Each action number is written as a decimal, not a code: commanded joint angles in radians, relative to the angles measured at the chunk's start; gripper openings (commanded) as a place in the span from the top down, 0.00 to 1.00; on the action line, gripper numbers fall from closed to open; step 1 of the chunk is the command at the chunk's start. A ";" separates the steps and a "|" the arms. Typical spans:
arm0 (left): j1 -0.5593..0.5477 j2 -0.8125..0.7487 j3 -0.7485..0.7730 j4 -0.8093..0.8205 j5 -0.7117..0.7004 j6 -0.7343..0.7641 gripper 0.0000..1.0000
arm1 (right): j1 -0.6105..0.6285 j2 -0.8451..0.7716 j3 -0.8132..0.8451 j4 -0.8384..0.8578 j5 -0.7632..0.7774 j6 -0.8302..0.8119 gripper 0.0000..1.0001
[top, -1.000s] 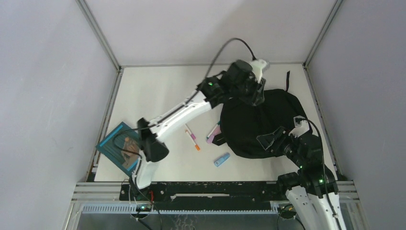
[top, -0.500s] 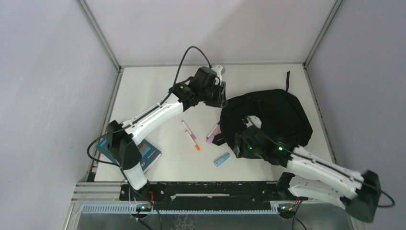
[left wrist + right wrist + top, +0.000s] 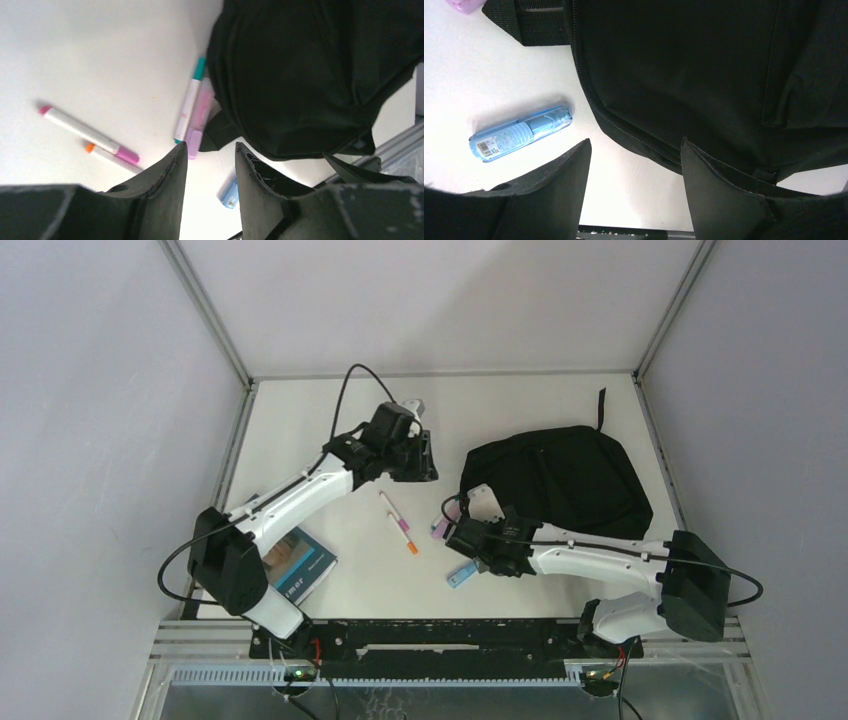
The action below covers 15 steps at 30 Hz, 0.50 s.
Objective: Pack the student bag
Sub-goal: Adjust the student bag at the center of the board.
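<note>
Camera above: the large soft black fabric student bag [image 3: 560, 480] lies flat on the right side of the white table [image 3: 300, 420]. The left gripper [image 3: 418, 455] hangs over bare table just left of the bag. The right gripper [image 3: 468, 540] hangs at the bag's near-left edge. Between the arms lie a white marker with pink cap [image 3: 396, 514] and an orange-tipped white pen [image 3: 408, 540]. A small light-blue plastic tube [image 3: 463, 574] lies nearer the bases, and a teal book [image 3: 302, 562] lies at the near left.

Left wrist camera: the left gripper [image 3: 210, 149] has its jaws partly apart with nothing between them. Beyond its tips a teal-capped white pen [image 3: 190, 102] and a pale pink highlighter [image 3: 198, 125] lie side by side against the student bag [image 3: 300, 75].

Right wrist camera: the right gripper [image 3: 634, 145] has its jaws spread wide and empty. The zip edge of the student bag [image 3: 699, 65] runs between them. The light-blue plastic tube [image 3: 521, 132], which has a barcode label, lies just left of them.
</note>
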 commanded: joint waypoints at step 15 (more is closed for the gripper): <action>0.074 -0.046 -0.077 0.048 0.020 -0.003 0.55 | -0.125 0.110 0.002 0.263 -0.005 -0.173 0.55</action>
